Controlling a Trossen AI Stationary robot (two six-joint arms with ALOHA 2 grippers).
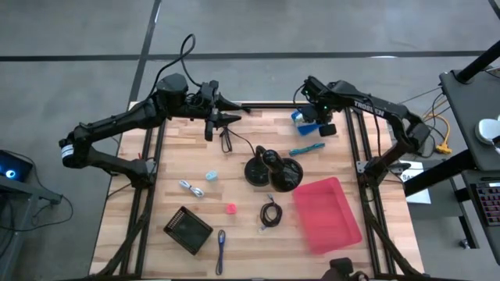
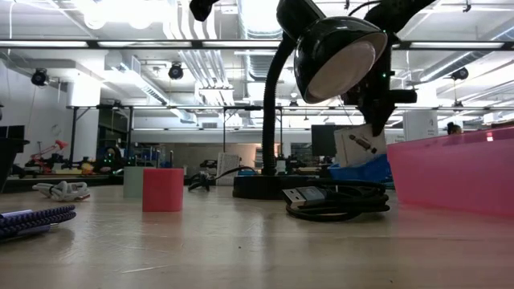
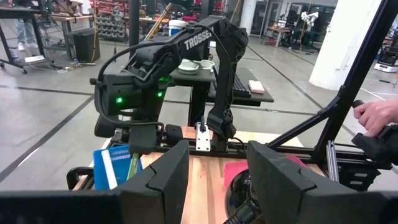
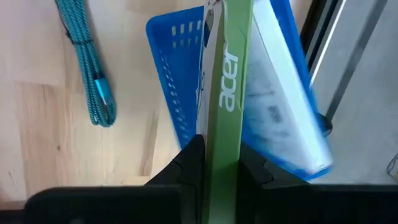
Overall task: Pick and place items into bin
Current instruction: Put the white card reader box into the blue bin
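At the table's far right, my right gripper [image 4: 221,168] points down over a blue slotted bin [image 4: 174,93], shut on a green-white flat packet [image 4: 229,74]. The bin [image 1: 301,119] holds another white flat item [image 4: 280,106]. My left gripper [image 3: 214,186] hovers level and open at the far left [image 1: 226,119], with nothing between its fingers. Lying loose on the wooden table are a teal cable [image 1: 306,148], a pale-blue cube [image 1: 211,176], a pink cube [image 1: 231,208], a silvery piece [image 1: 190,188], a coiled black cable [image 1: 270,212] and a purple cable [image 1: 221,250]. My right gripper pinches the packet's two flat faces between its fingers, near the packet's upper edge [image 4: 224,146]. The fingers come from above, pointing steeply down. The packet hangs on edge below them, its lower part [image 2: 361,144] at the blue bin's opening.
A black desk lamp [image 1: 273,170] stands mid-table, its cord running toward the far edge. A pink tray [image 1: 326,212] lies at the near right, and a black box [image 1: 188,229] at the near left. A person's hand [image 3: 379,115] shows beyond the table.
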